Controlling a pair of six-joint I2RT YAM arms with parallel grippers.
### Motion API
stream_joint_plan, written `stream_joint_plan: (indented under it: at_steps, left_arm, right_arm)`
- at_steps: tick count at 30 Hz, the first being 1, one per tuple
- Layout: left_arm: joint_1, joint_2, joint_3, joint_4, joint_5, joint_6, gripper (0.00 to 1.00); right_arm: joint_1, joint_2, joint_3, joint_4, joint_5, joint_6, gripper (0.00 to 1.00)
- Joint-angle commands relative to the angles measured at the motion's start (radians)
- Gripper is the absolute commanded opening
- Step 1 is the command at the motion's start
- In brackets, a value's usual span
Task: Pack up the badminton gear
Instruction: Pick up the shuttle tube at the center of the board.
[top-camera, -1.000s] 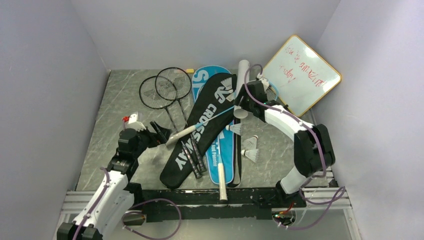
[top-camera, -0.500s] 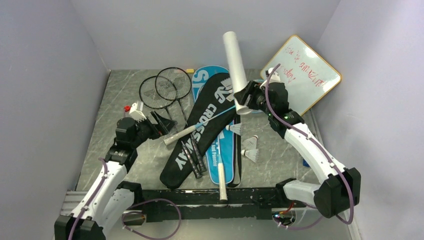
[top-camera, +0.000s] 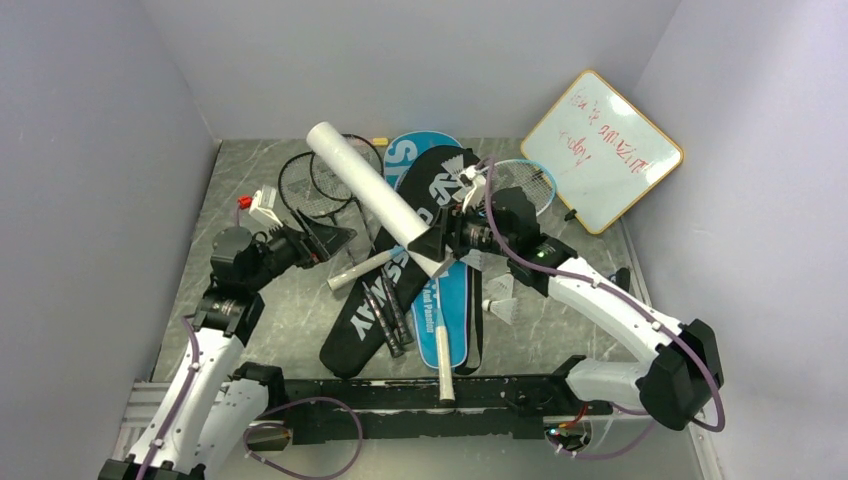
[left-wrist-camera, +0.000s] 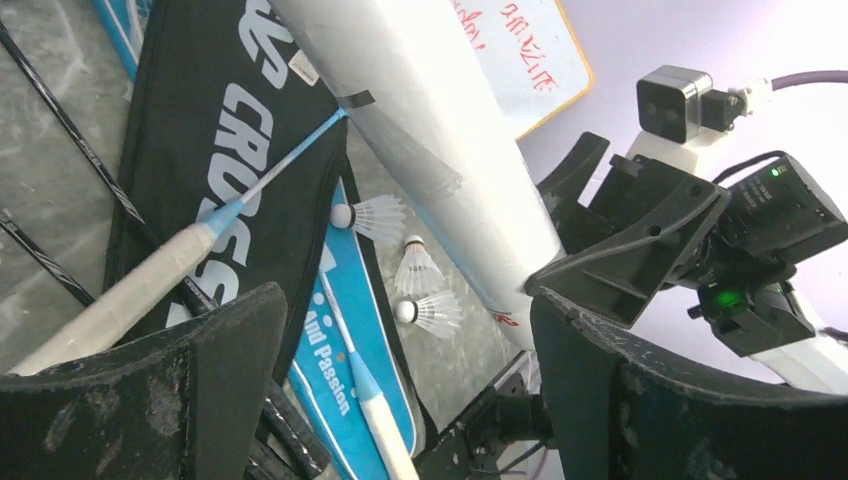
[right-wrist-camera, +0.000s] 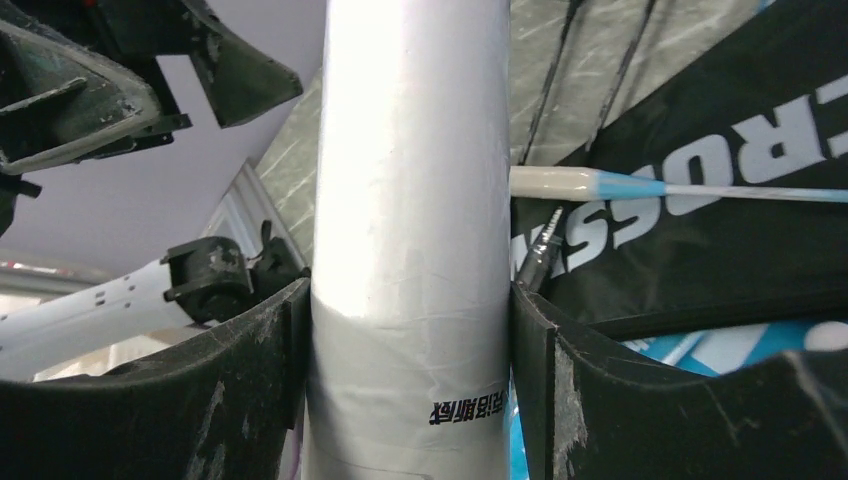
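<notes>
Right jaws pinch the tube near its lower end, tilting it up off the surface toward the left jaws, which are spread and near but not touching, probably so shuttlecocks below the right jaws can be loaded.

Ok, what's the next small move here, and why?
Probably ease the left jaws forward and close them on the free upper part of the tube. The right jaws clamp the tube near its lower end and hold it tilted up toward the left arm, whose jaws stand open facing it, not touching it.
</notes>
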Motion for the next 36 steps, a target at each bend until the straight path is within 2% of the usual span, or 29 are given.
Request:
stream_joint_plan:
  at_steps: [1,4,9,14,18,24,28,32,36]
  left_arm:
    - [-0.003,-0.035,0.067,-0.057,0.016,0.001,0.97]
    - [-0.003,-0.074,0.138,-0.189,-0.092,0.138,0.97]
    - [-0.003,-0.128,0.177,-0.197,-0.104,0.319,0.97]
    - [-0.003,-0.102,0.227,-0.196,-0.088,0.494,0.97]
    - [-0.003,-0.093,0.227,-0.141,0.013,0.724,0.97]
    - [-0.007,-0.085,0.210,-0.021,0.355,1.119,0.97]
    - [-0.036,-0.039,0.234,0.008,0.508,1.273,0.97]
    - [-0.070,0.021,0.274,-0.056,0.534,1.435,0.97]
    - [-0.135,0.082,0.336,-0.188,0.417,1.592,0.97]
  right_arm:
    - [0.019,0.019,0.019,0.135,-0.077,0.032,0.61]
    - [0.028,0.046,0.057,0.079,-0.073,0.029,0.61]
    - [0.028,0.101,0.146,-0.111,-0.041,-0.015,0.62]
    - [0.028,0.078,0.141,-0.184,-0.037,-0.017,0.63]
    - [0.029,0.039,0.126,-0.247,-0.057,-0.004,0.63]
    - [0.029,-0.032,0.116,-0.343,-0.080,-0.017,0.64]
    - [0.028,-0.049,0.108,-0.361,-0.136,-0.012,0.64]
    - [0.028,-0.043,0.103,-0.364,-0.154,-0.008,0.64]
    - [0.028,-0.014,0.112,-0.366,-0.149,-0.011,0.64]
